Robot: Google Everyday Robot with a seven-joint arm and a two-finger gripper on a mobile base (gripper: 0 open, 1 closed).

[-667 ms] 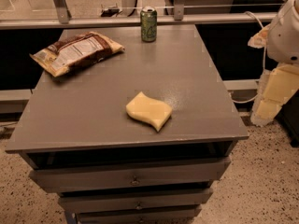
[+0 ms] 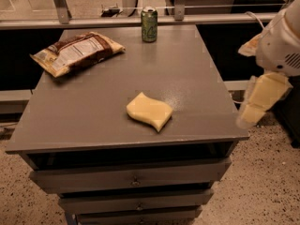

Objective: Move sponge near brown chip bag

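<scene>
Sponge (image 2: 149, 110) lies near-centre on the table (image 2: 93, 111), well left of the gripper (image 2: 259, 102). The gripper hangs beyond the right edge, angled downward; it is open.

The cabinet top (image 2: 93, 116) fills the centre of the frame. The sponge (image 2: 149, 110) lies flat on it, slightly right of centre, near the front edge. The chip bag (image 2: 77, 52) lies on the top in the upper left of the frame, well apart from the sponge. The soda can (image 2: 149, 24) stands upright at the rear edge, upper centre, right of the bag and behind the sponge. The gripper (image 2: 255, 108) hangs at the right edge of the frame, beyond the right side of the top. Drawers (image 2: 135, 179) sit stacked below the top.
</scene>
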